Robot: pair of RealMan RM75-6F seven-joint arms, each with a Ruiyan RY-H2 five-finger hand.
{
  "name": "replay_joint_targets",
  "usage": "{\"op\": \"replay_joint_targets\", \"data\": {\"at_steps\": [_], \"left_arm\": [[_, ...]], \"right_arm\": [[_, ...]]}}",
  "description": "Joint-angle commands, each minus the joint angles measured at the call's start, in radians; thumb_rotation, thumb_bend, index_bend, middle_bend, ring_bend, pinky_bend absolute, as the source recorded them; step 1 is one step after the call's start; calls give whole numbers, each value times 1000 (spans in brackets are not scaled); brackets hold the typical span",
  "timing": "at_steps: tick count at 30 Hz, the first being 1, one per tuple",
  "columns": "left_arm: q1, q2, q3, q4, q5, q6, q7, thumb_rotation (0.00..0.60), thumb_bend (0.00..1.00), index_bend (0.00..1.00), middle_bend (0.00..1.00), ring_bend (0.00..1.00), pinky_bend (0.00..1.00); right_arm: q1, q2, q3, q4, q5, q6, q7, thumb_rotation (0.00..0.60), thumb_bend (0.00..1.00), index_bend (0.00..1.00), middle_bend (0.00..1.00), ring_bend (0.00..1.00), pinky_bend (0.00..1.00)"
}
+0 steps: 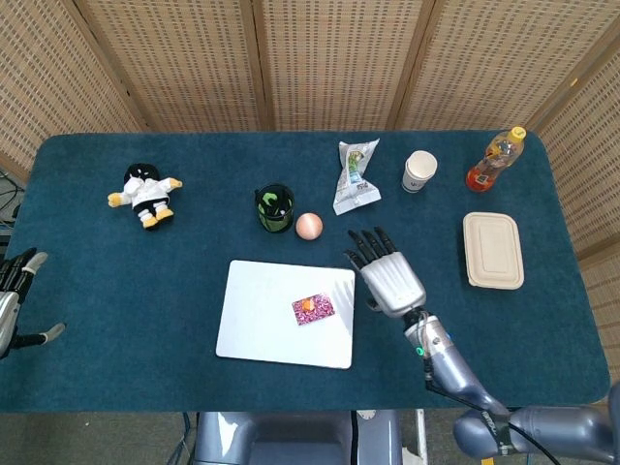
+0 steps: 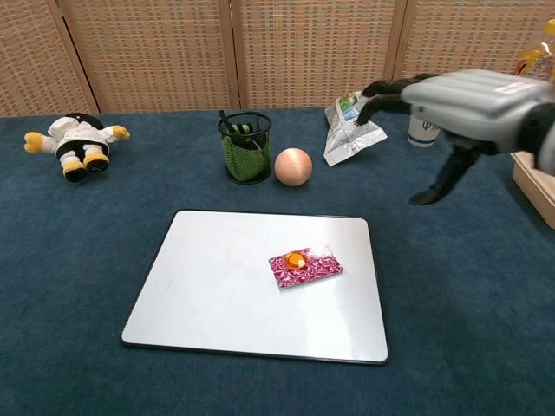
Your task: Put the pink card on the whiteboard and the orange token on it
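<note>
The pink card (image 1: 313, 309) (image 2: 305, 265) lies flat on the whiteboard (image 1: 262, 315) (image 2: 217, 295), right of its middle. The orange token (image 1: 307, 304) (image 2: 297, 259) sits on the card's left part. My right hand (image 1: 386, 274) (image 2: 451, 108) hovers in the air to the right of the board, fingers spread, holding nothing. My left hand (image 1: 14, 295) hovers over the table's far left edge, fingers apart and empty; the chest view does not show it.
Behind the board stand a green mesh pen cup (image 1: 275, 208) (image 2: 244, 146) and a pink ball (image 1: 309, 226) (image 2: 293, 166). A snack bag (image 1: 355, 176), paper cup (image 1: 419, 171), orange drink bottle (image 1: 495, 161) and lidded food box (image 1: 493, 250) lie at the right; a plush toy (image 1: 146, 193) at the left.
</note>
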Motion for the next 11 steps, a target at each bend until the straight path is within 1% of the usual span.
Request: {"op": "replay_joint_targets", "data": {"at_steps": [1,3,6,8,11], "left_arm": [[7,-17,4,15,12,17,6,600,0,0,0,0,0],[13,-28,5,26,21,33,10,600,0,0,0,0,0],[19,-35,6,37,23,44,5,600,0,0,0,0,0],[23,-38,5,44,23,50,0,600,0,0,0,0,0],[27,-38,5,48,28,59,-7,600,0,0,0,0,0]], "right_arm": [[-194,165,-118,105,-236,157,332,600,7,48,0,0,0],[-276,174,-139,183,-268,241,458,600,0,17,0,0,0],[-364,160,-150,281,-274,311,584,600,0,0,0,0,0],[-421,141,-154,354,-278,352,658,600,0,0,0,0,0],[-484,108,-152,452,-279,395,730,600,0,0,0,0,0]]}}
